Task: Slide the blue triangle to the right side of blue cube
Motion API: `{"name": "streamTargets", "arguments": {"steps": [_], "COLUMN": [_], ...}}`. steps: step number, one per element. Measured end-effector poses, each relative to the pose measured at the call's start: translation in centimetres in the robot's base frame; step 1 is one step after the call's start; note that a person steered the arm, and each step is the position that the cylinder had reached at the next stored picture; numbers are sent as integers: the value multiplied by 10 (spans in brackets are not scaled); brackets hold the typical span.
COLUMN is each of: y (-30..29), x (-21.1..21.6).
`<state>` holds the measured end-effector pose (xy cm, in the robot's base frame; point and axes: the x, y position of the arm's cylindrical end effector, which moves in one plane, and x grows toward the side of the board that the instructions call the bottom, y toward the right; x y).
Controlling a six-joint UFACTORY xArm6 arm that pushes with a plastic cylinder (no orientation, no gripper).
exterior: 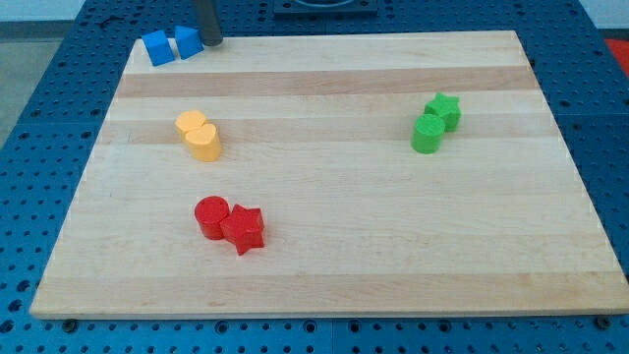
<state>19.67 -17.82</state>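
Note:
Two blue blocks sit side by side at the top left corner of the wooden board (324, 265). The left one, a blue block (156, 47), looks like the cube; the right one (187, 41) looks like the blue triangle, though shapes are hard to tell at this size. The two do not quite touch. My tip (211, 42) is at the lower end of the dark rod, just right of the right blue block and touching or nearly touching it.
Two yellow blocks (200, 136) stand together at the left middle. A red cylinder (210, 216) and a red star (243, 230) touch at the lower left. A green star (444, 110) and a green cylinder (428, 135) touch at the right.

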Motion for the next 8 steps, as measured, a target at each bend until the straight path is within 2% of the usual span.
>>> {"name": "streamTargets", "arguments": {"steps": [4, 6, 8], "y": [-2, 28, -2], "x": [20, -5, -5]}}
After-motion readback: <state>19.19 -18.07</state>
